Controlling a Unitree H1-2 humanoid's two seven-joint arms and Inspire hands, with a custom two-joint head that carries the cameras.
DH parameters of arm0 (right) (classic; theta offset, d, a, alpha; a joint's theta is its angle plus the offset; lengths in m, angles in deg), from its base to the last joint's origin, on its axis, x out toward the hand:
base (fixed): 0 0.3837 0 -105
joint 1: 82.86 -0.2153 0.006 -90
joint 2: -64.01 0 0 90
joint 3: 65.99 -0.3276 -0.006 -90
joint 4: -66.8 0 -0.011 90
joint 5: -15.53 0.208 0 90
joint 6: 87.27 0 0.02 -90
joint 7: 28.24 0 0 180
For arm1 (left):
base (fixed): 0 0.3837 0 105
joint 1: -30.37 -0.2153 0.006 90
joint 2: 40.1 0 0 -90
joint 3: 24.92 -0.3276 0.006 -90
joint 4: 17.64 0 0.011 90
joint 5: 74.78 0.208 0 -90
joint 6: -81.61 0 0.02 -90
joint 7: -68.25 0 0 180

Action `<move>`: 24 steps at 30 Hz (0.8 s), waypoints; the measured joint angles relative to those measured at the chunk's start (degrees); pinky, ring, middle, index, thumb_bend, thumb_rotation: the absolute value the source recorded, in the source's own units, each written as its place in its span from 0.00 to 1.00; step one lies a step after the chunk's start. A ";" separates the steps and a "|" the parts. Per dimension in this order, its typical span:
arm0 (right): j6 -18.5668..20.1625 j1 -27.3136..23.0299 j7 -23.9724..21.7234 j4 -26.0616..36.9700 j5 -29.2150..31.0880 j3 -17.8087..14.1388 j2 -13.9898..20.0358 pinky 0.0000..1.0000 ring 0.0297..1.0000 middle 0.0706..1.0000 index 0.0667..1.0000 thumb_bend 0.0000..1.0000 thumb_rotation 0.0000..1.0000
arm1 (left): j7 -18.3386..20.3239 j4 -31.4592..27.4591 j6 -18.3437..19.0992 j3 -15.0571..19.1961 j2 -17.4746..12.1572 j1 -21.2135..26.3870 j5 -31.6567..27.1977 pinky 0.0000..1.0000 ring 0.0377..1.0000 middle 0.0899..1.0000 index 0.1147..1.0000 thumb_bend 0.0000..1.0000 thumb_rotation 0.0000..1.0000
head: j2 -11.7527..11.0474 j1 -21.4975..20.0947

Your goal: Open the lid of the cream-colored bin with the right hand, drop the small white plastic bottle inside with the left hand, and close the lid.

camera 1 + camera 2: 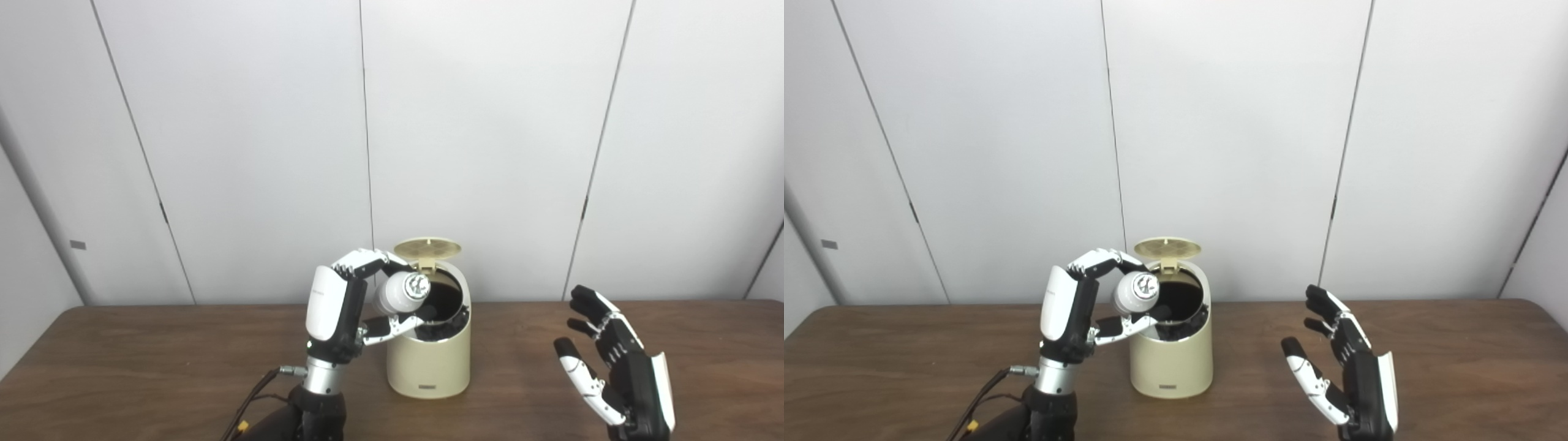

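Note:
The cream-colored bin [429,361] stands mid-table with its round lid [427,248] swung up and open at the back, showing a dark inside. My left hand [343,306] is shut on the small white plastic bottle [401,293], holding it tilted, cap toward the camera, over the bin's left rim. In the right eye view the bottle [1136,291] sits at the edge of the bin's opening. My right hand [612,367] hovers open to the right of the bin, fingers spread, touching nothing.
The brown wooden table [153,367] runs the full width, backed by a white panelled wall. A cable [251,398] trails from my left wrist down to the front edge.

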 measured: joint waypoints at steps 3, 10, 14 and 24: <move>-0.09 0.00 0.03 -0.18 -0.06 0.07 0.02 0.73 0.81 0.81 0.77 0.31 0.44 | -1.00 -0.33 0.01 -0.05 -0.08 0.09 0.12 0.56 0.45 0.46 0.37 0.50 0.00 | -0.17 0.09; -0.50 0.00 0.11 -1.11 -0.19 0.12 0.04 0.73 0.81 0.81 0.78 0.33 0.47 | -1.71 -3.17 0.01 -0.43 -1.46 0.38 -1.05 0.56 0.45 0.46 0.37 0.50 0.00 | -0.18 0.18; -0.94 -0.02 0.17 -1.16 -0.35 0.21 0.04 0.73 0.81 0.81 0.78 0.33 0.48 | -1.54 -4.31 0.01 -0.45 -1.65 0.50 -1.87 0.56 0.45 0.46 0.37 0.50 0.00 | -0.26 0.09; -1.71 -0.21 0.35 -1.77 -0.47 0.42 0.00 0.73 0.80 0.80 0.78 0.33 0.46 | -0.87 -5.90 0.02 -0.53 -1.61 1.14 -3.63 0.57 0.45 0.46 0.37 0.50 0.00 | -0.53 -0.88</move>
